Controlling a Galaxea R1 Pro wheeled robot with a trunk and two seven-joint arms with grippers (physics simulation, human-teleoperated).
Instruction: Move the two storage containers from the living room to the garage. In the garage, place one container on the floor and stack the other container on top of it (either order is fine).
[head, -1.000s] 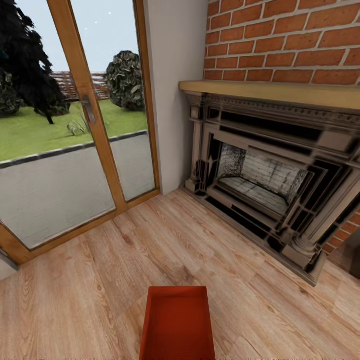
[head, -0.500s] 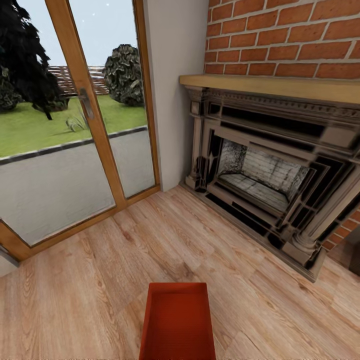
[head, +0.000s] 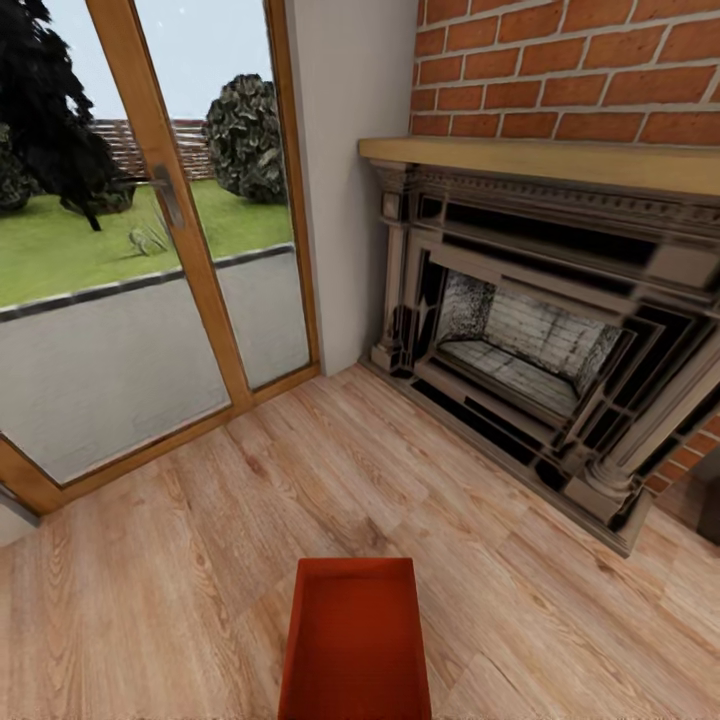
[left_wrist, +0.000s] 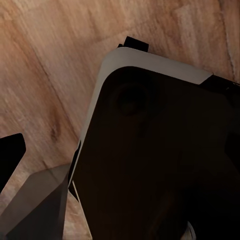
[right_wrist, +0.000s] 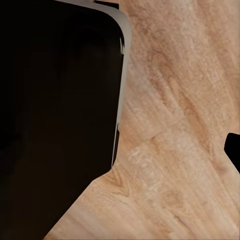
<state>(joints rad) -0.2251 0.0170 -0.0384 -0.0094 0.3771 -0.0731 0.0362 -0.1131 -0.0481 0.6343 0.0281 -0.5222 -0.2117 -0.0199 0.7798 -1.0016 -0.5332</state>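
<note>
The robot is in the living room, so the job looks like it is near its start. On the left are the glass doors with wooden frames, and grass and bushes show outside. To the right of them is a plain white wall, and then the red brick fireplace with its wooden shelf on top. The floor here is light wood planks, not the dark grey garage floor.

One orange-red storage container sits low in the middle of the head view, close in front of the robot. It is open on top and looks empty inside. Its long side runs straight away from the robot, toward the corner between the doors and the fireplace. Its near end is cut off by the edge of the picture, so I cannot tell if it rests on the planks or is being carried.

Both bins still have to reach the garage and be stacked there.

The wrist views show dark robot parts over the planks. I cannot tell if the left gripper or the right gripper is wide or closed, or if either has hold of anything.
</note>
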